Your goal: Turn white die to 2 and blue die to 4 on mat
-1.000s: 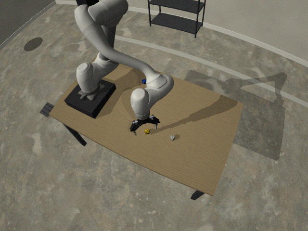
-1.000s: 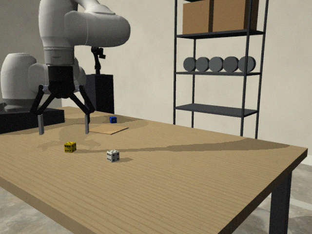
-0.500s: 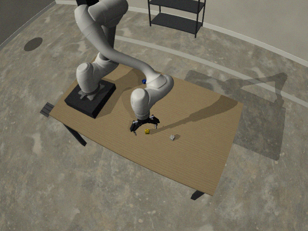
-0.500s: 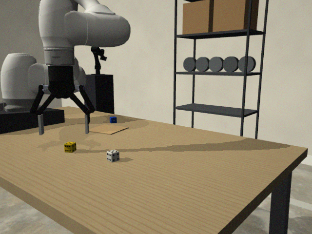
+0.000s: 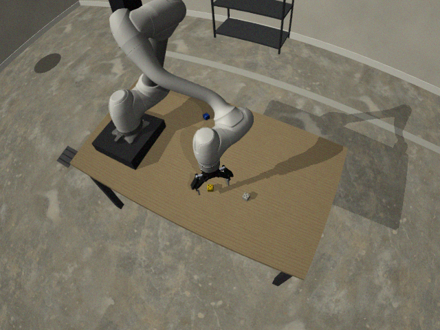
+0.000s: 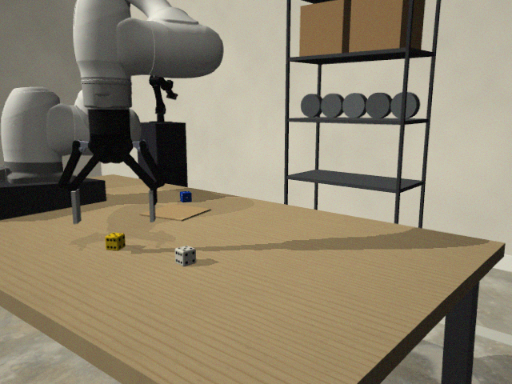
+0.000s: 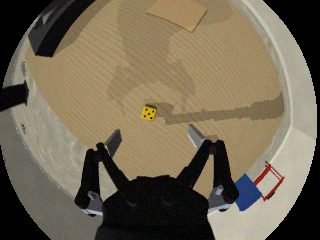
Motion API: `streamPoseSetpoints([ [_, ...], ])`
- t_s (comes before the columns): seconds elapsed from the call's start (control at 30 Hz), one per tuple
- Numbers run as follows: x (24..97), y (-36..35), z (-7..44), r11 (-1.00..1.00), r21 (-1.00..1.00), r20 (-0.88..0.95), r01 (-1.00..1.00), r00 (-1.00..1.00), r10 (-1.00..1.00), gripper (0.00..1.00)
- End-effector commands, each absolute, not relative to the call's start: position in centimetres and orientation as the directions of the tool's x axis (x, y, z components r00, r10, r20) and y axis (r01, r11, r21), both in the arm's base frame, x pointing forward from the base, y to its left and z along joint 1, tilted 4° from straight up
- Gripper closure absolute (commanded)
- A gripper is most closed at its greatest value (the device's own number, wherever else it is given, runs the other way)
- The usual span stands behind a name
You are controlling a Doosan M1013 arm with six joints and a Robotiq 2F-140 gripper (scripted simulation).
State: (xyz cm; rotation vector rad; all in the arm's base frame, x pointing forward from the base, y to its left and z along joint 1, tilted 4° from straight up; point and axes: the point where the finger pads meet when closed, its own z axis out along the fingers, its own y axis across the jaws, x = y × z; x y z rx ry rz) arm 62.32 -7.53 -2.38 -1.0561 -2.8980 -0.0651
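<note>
The pincer (image 5: 213, 187) (image 6: 114, 207) (image 7: 154, 133) is released, fingers spread; from the top, the yellow die (image 5: 210, 188) (image 6: 115, 241) (image 7: 149, 113) lies near it, the white die (image 5: 246, 196) (image 6: 185, 255) to its right, the blue die (image 5: 206, 116) (image 6: 186, 196) well apart on the far side. In the exterior view, the pincer hangs above the table (image 5: 277, 213) (image 6: 264, 306) (image 7: 235, 80), the mat (image 6: 179, 212) (image 7: 181, 14) beyond it, bare of dice. The wrist view shows the yellow die ahead of the fingertips, five pips up.
</note>
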Motion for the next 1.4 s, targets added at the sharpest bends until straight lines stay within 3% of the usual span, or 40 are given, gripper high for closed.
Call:
streamPoseSetpoints([
  [0.0,64.2,-6.7,-2.5,0.762,0.023,0.072,0.648,-0.761,0.645,0.00],
  [0.53,76.0,-3.6,-2.8,0.762,0.023,0.072,0.648,-0.761,0.645,0.00],
  [1.37,77.9,-3.1,-2.9,0.762,0.023,0.072,0.648,-0.761,0.645,0.00],
])
